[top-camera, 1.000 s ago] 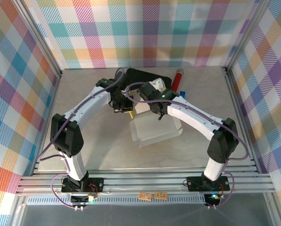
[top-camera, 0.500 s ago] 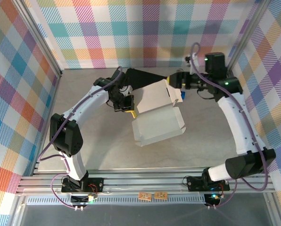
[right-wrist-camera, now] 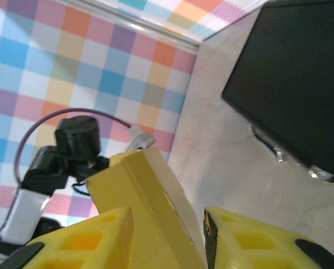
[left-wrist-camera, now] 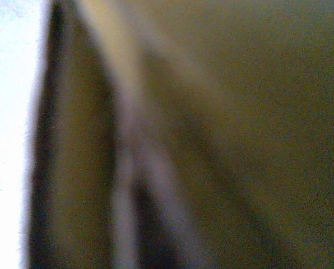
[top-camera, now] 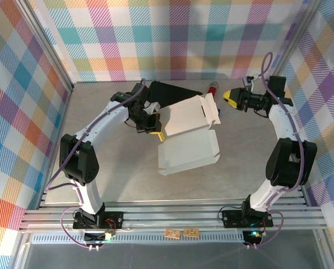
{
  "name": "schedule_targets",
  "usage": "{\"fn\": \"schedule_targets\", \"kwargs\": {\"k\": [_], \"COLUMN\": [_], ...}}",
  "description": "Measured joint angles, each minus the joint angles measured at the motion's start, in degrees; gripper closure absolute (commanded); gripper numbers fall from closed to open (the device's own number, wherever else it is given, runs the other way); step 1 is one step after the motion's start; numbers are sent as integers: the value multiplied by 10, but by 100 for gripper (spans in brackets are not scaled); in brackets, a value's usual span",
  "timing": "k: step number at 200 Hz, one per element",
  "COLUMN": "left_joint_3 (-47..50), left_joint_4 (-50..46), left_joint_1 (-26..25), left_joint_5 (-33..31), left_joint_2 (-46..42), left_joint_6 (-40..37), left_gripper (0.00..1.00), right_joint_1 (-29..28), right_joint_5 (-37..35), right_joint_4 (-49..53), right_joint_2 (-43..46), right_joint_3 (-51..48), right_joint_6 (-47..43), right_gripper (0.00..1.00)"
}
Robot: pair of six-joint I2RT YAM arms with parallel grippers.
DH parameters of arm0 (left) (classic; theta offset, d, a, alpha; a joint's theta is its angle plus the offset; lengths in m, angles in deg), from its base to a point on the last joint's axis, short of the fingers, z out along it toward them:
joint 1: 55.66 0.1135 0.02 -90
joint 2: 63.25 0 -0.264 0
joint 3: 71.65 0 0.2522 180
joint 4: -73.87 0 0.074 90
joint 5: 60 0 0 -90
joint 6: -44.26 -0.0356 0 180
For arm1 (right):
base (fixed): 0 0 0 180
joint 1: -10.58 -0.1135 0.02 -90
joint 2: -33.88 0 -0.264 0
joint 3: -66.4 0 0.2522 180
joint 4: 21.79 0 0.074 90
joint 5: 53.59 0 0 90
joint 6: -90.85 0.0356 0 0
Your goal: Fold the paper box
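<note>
Now, you have, nearest first:

- **Paper box** (top-camera: 186, 148): lies mid-table with its whitish face up, and its far panel is angled at the crease.
- **Left gripper** (top-camera: 154, 133): sits at the box's left edge, clamped tight on the card.
- **Right gripper** (top-camera: 227, 96): sits just off the box's far right corner, with its yellow fingers (right-wrist-camera: 83, 241) part-way apart and gripping nothing.
- **Black case** (top-camera: 170, 91): lies behind the box.
- **Red tube** (top-camera: 212, 89): lies beyond the box's far edge, beside the case.

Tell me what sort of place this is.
Probably a lab robot test cell: the left arm and right arm are bolted to an aluminium rail, plaid cloth walls enclose the table, and a paper box is the workpiece.
</note>
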Motion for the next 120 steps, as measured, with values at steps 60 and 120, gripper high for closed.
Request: {"fn": "schedule_targets", "kwargs": {"k": [60,120], "left_joint_3": [-11,-19], "left_joint_4": [-2,-5], "left_joint_1": [16,16], "left_joint_5": [14,20], "left_joint_2": [13,20], "left_joint_6": [-20,-27], "left_gripper": [100,100], "right_joint_1": [-56,-79], "right_joint_5": [36,13], "right_joint_4": [55,99], "right_joint_2": [-8,-1], "right_joint_3": [-5,-7], "right_joint_6": [-77,-125], "right_gripper": [68,66]}}
